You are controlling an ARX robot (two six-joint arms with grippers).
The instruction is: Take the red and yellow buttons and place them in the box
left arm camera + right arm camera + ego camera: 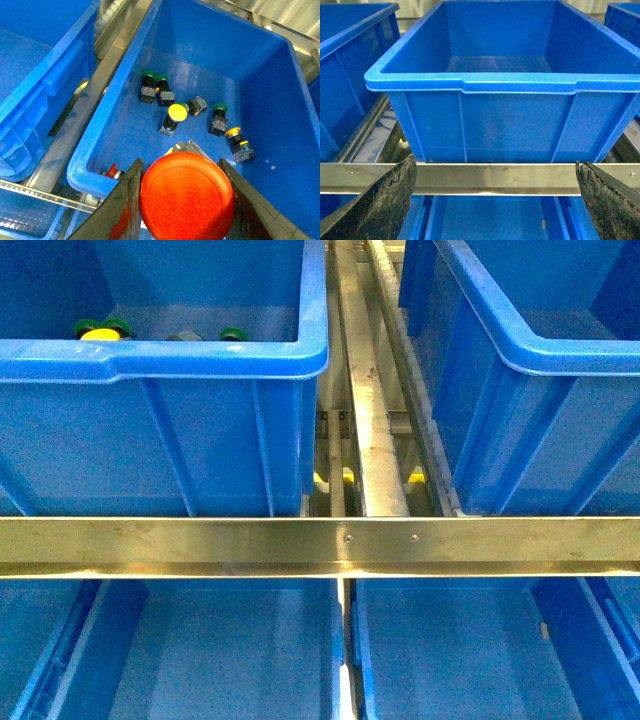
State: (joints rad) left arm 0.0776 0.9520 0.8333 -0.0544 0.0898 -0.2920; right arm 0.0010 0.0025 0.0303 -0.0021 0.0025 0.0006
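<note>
Red button [186,196] is held between the left fingers [125,200], above the blue bin [84,167]. A yellow button [177,113] lies at twelve o'clock from it. Right fingers [380,200] stand wide, empty. The box [500,82] seems empty, so nearly all remains.

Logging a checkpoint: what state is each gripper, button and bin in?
Left gripper: shut on red button.
Red button: held above the button bin.
Yellow button: loose on the bin floor.
Button bin: holds several buttons.
Right gripper: open, empty.
Bin facing right gripper: nothing visible inside.
</note>
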